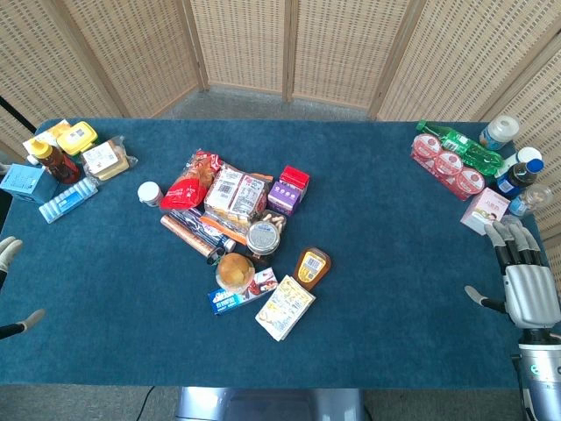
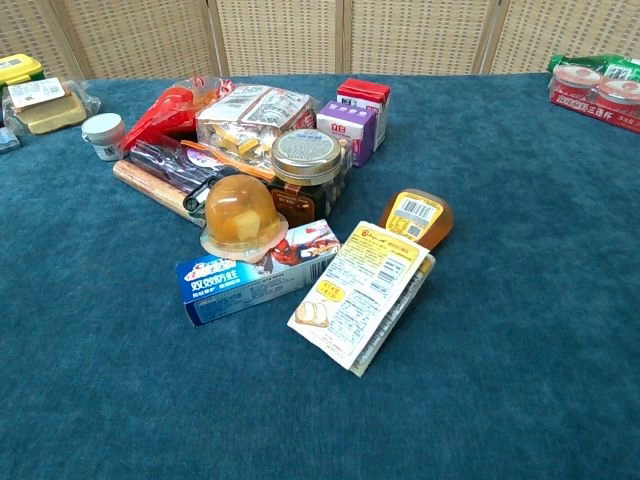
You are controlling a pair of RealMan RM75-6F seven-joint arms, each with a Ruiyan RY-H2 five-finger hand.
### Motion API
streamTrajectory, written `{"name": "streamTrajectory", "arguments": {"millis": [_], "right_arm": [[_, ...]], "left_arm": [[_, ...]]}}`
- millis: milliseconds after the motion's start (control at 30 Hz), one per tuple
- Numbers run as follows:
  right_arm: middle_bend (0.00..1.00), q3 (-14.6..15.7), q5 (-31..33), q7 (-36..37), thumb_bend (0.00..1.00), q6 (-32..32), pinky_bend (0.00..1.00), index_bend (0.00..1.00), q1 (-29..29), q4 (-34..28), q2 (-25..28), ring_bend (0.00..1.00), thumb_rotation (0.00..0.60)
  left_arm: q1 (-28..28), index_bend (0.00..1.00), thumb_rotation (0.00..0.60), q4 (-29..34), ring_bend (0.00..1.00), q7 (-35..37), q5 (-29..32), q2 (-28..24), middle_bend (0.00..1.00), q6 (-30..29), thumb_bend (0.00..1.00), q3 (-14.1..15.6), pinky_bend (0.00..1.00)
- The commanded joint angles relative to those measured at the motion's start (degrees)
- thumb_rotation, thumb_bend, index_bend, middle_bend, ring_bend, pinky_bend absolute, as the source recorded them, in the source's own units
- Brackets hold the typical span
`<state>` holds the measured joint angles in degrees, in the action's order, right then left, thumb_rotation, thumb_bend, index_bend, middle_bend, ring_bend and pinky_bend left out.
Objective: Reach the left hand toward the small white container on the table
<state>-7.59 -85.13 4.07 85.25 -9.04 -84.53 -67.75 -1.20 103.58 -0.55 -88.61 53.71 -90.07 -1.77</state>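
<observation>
Bright, even, diffuse light — soft faint shadows, slight glare on plastic wrappers, both views reasonably sharp.
</observation>
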Motion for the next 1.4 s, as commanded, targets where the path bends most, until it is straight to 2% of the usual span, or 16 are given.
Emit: {"name": "streamTrajectory", "arguments": {"millis": [33, 300, 500, 667, 833, 1033, 1400], "right_arm": [[0.0, 0.04, 0.06, 0.04, 0.0, -0.18, 0.0, 0.0, -0.04, -0.05, 0.05, 0.0, 0.6], [0.0, -0.2, 0.29, 0.96, 0.0, 0.28, 0.0, 0.0, 0.25, -0.77, 0.72, 0.0, 0.6], [0.0, -0.45, 0.64, 1.7, 0.0, 0.4, 0.0, 0.0, 0.43, -1.64, 1.45, 0.0, 0.6], [0.0, -0.42, 0.56, 2.11, 0.0, 0.55, 0.0, 0.0, 0.62, -2.44, 2.0, 0.0, 0.6], [0.0, -0.49, 0.52, 2.7, 0.0, 0.85, 0.0, 0.0, 0.84, -3.0, 2.49, 0.0, 0.6], [0.0, -0.74, 0.93, 3.4, 0.0, 0.8, 0.0, 0.0, 0.94, -3.25, 2.95, 0.0, 0.6], [0.0, -1.45, 2.7, 4.24, 0.0, -0.14, 0.0, 0.0, 0.91, -3.43, 3.63, 0.0, 0.6]], "left_arm": [[-0.04, 0.0, 0.6, -0.05, 0.0, -0.05, 0.11, 0.08, 0.0, 0.16, 0.15, 0.03, 0.0], [-2.53, 0.0, 0.6, -1.9, 0.0, 1.37, 1.47, 0.49, 0.0, 3.43, 0.15, -1.33, 0.0], [-8.95, 0.0, 0.6, -4.86, 0.0, 2.56, 4.78, -0.42, 0.0, 11.79, 0.15, -4.62, 0.0], [-15.6, 0.0, 0.6, -7.69, 0.0, 1.85, 10.52, 0.17, 0.0, 21.71, 0.15, -7.54, 0.0], [-22.56, 0.0, 0.6, -11.07, 0.0, -4.53, 16.17, 2.32, 0.0, 30.03, 0.15, -9.95, 0.0], [-29.5, 0.0, 0.6, -15.6, 0.0, -14.11, 21.36, 6.55, 0.0, 36.12, 0.15, -11.11, 0.0], [-39.11, 0.0, 0.6, -27.16, 0.0, -19.69, 32.76, 16.06, 0.0, 45.87, 0.15, -11.99, 0.0]]}}
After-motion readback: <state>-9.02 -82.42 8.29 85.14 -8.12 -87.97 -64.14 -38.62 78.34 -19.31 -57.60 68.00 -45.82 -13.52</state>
